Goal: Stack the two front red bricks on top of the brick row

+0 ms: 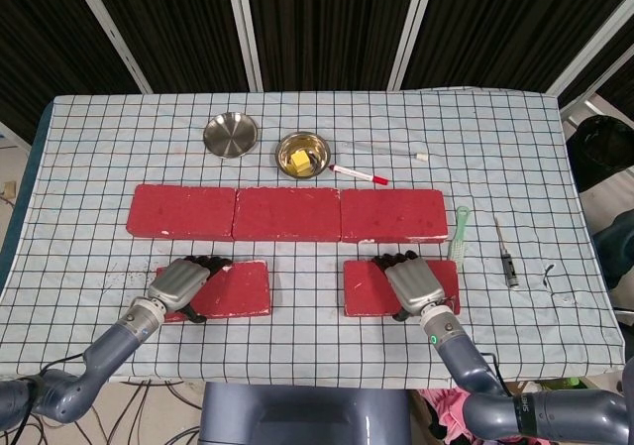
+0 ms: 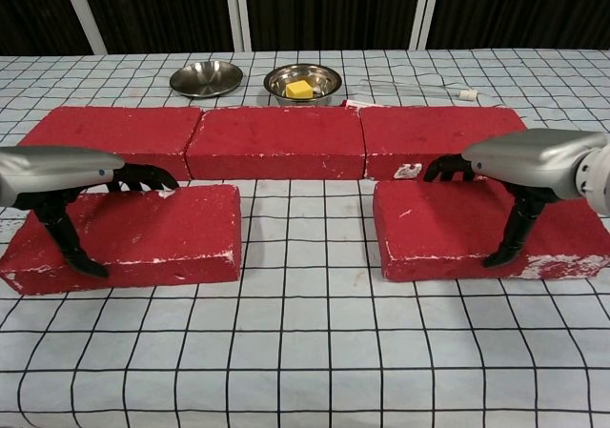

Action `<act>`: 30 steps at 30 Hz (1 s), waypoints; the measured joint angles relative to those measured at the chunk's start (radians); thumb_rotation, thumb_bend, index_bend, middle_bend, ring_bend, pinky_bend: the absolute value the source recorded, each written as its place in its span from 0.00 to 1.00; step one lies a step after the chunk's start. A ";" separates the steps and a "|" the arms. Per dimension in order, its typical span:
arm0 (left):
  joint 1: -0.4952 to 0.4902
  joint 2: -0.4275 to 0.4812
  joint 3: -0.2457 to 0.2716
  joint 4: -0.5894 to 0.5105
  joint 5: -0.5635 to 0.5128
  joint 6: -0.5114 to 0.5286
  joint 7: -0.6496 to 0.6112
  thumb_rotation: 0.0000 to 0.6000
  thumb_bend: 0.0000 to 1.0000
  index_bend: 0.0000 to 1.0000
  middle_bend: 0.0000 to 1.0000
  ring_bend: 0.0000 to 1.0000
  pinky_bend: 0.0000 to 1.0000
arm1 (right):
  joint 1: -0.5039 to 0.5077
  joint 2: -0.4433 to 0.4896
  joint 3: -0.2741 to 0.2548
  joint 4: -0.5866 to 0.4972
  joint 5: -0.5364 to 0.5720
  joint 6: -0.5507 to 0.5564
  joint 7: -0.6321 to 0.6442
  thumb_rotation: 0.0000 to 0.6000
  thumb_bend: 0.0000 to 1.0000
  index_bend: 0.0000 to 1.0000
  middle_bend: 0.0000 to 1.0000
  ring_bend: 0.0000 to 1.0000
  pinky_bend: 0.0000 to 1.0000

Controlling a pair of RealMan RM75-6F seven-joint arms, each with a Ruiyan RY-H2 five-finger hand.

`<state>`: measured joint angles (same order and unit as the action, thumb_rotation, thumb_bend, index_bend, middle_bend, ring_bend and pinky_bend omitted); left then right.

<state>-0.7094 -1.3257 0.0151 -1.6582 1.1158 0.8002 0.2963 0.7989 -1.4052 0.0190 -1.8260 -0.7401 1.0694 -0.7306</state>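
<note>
Three red bricks form a row (image 1: pixel 287 213) (image 2: pixel 276 140) across the middle of the table. In front of it lie two more red bricks. My left hand (image 1: pixel 180 283) (image 2: pixel 57 175) grips the front left brick (image 1: pixel 236 288) (image 2: pixel 157 233) at its left end, fingers hooked over the far edge and thumb on the near face. The front right brick (image 1: pixel 365 286) (image 2: pixel 438 233) is gripped the same way at its right end by my right hand (image 1: pixel 416 281) (image 2: pixel 534 159). Both bricks look to be at or barely above the checked cloth.
Behind the row stand an empty steel bowl (image 1: pixel 231 134) and a steel bowl with a yellow block (image 1: pixel 302 154). A red marker (image 1: pixel 359 175) and a thin rod (image 1: pixel 386 150) lie near them. A green brush (image 1: pixel 460 231) and a small tool (image 1: pixel 506 255) lie to the right.
</note>
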 measured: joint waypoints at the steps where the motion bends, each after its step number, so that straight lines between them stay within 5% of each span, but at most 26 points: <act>1: 0.000 0.002 0.000 -0.002 0.000 0.000 0.003 1.00 0.31 0.15 0.24 0.16 0.27 | 0.000 0.001 -0.001 0.000 0.001 -0.001 -0.001 1.00 0.05 0.19 0.24 0.20 0.18; 11: 0.000 0.042 -0.010 -0.034 0.019 0.007 -0.028 1.00 0.31 0.15 0.24 0.16 0.27 | -0.003 0.035 0.014 -0.043 -0.008 0.015 0.013 1.00 0.05 0.19 0.24 0.20 0.18; 17: -0.005 0.124 -0.038 -0.081 0.049 -0.009 -0.121 1.00 0.31 0.15 0.24 0.15 0.26 | -0.005 0.136 0.030 -0.141 -0.012 0.050 0.005 1.00 0.05 0.19 0.24 0.20 0.18; 24: -0.071 0.240 -0.117 -0.074 0.028 -0.071 -0.167 1.00 0.31 0.16 0.24 0.15 0.26 | 0.020 0.284 0.099 -0.224 0.039 0.046 0.015 1.00 0.05 0.19 0.24 0.20 0.18; 30: -0.149 0.253 -0.175 0.007 -0.024 -0.180 -0.220 1.00 0.31 0.16 0.24 0.14 0.25 | 0.089 0.342 0.160 -0.202 0.139 -0.072 0.047 1.00 0.05 0.19 0.24 0.20 0.18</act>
<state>-0.8586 -1.0731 -0.1598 -1.6510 1.0913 0.6202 0.0759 0.8879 -1.0628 0.1791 -2.0277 -0.6006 0.9973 -0.6839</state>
